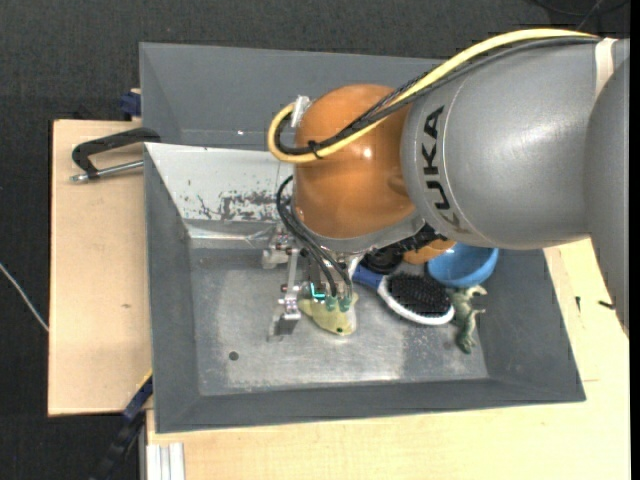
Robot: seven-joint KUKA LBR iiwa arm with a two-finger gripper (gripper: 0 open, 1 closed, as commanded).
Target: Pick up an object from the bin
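Surrounding the scuffed grey bin (pixel 230 343), dark carpet (pixel 300 8); hairbrush (pixel 420 296) lies inside.

one overhead camera, looking down into the grey bin (pixel 170 298), tilted slightly from the near side so the far wall shows broad, bin spans most of the width, fairly close, arm (pixel 520 138) enters from right, high and close to lens
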